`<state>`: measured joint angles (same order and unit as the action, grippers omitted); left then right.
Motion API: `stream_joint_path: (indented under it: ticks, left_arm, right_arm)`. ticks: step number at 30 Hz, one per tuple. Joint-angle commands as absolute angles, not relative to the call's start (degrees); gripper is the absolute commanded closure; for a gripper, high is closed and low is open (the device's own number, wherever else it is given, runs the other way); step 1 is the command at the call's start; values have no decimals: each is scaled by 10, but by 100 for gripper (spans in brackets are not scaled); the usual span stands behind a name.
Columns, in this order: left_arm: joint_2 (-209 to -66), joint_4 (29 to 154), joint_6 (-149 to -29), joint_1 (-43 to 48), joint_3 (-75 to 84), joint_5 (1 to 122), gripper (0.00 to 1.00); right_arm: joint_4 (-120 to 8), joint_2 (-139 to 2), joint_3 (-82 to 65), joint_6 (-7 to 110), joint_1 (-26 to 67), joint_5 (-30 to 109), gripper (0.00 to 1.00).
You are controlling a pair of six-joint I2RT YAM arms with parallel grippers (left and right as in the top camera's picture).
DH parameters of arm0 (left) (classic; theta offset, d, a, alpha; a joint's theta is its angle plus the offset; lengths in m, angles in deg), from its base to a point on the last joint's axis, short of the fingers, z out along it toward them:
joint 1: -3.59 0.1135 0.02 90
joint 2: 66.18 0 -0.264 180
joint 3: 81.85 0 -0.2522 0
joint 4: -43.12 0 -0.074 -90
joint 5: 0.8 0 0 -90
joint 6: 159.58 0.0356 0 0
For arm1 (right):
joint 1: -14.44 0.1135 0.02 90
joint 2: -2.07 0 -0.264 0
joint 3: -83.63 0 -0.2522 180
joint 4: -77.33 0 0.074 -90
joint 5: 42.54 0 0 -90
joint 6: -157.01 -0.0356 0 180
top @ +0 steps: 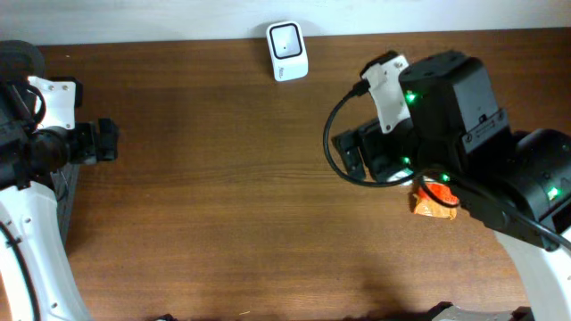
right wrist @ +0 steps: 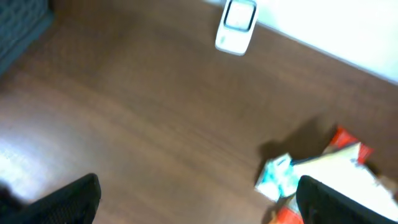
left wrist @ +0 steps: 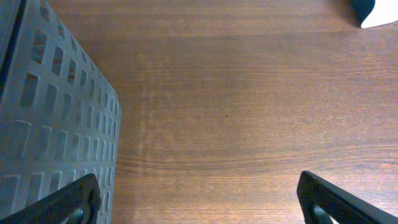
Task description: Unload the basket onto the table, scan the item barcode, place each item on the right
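A pile of orange, white and teal packets lies on the wooden table beside my right gripper's right finger. From overhead only its orange edge [top: 432,203] and a bit of white show under the right arm. The white barcode scanner [top: 287,51] stands at the table's back edge, and it also shows in the right wrist view [right wrist: 236,26]. My right gripper [right wrist: 202,205] is open above bare wood with nothing between its fingers; from above it [top: 351,150] sits left of the pile. My left gripper [left wrist: 202,208] is open and empty at the far left [top: 107,141].
A grey perforated basket [left wrist: 50,124] stands right beside the left gripper's left finger. A white corner of the scanner [left wrist: 376,14] shows at the top right of the left wrist view. A pale wall [right wrist: 348,28] runs behind the table's back edge.
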<state>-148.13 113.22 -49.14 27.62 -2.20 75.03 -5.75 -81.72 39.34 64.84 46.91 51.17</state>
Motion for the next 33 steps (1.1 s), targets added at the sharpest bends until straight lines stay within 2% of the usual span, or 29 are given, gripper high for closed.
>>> stream_joint_path:
  ticks: [1, 6, 11, 16, 20, 26, 33]
  left_arm:
    - [-1478, 1132, -483, 278, -28, 744, 1]
    - [-1478, 1132, -483, 278, -28, 744, 1]
    - [-1478, 1132, -483, 278, -28, 744, 1]
    - [-1478, 1132, -483, 278, -28, 744, 1]
    - [-1478, 1132, -483, 278, -28, 744, 1]
    - [-1478, 1132, -483, 278, -28, 744, 1]
    - [-1478, 1132, -483, 278, -28, 744, 1]
  right_arm:
    - [-95, -791, 393, 677, 450, 522, 1]
    - [-195, -708, 252, 677, 373, 464, 1]
    - [-424, -521, -62, 718, 300, 440, 1]
    - [-699, -276, -429, 737, 238, 416, 1]
    - [-826, -111, -645, 739, 233, 417, 1]
    - [-863, -8, -764, 739, 233, 417, 1]
    - [-849, 19, -823, 739, 234, 419, 1]
